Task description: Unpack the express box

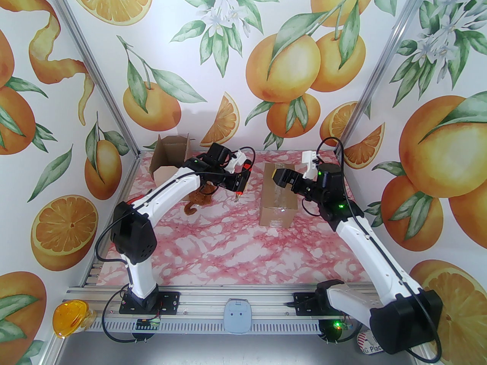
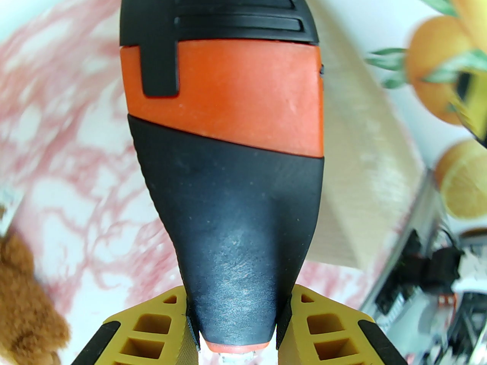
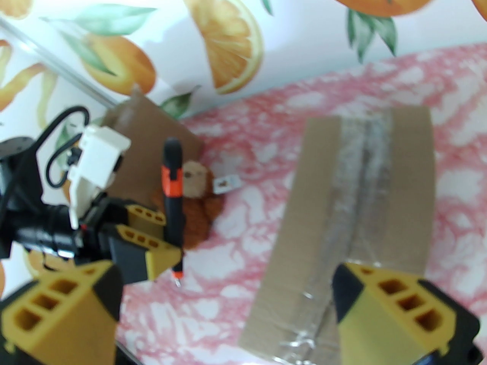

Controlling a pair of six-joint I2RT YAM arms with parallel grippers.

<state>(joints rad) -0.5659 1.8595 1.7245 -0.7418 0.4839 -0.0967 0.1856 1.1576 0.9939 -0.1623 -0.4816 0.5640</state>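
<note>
Top camera: I see the left gripper (image 1: 236,184) clamped on the black-and-orange cutter (image 1: 243,177), tip pointing down, just left of the taped express box (image 1: 277,203) lying mid-table. The right gripper (image 1: 282,178) hangs over the box's far end, fingers apart.

Left wrist: yellow fingers (image 2: 140,333) pinch the cutter's handle; the blurred brown at the left edge is probably a plush toy (image 2: 26,299).

Right wrist: my spread fingers (image 3: 399,314) frame the sealed box.

Bright, even light, shadows faint. Glare on the box tape (image 1: 280,203). Left wrist view: cutter handle (image 2: 224,135) sharp, background blurred, edges bowed. Right wrist view soft throughout.
</note>
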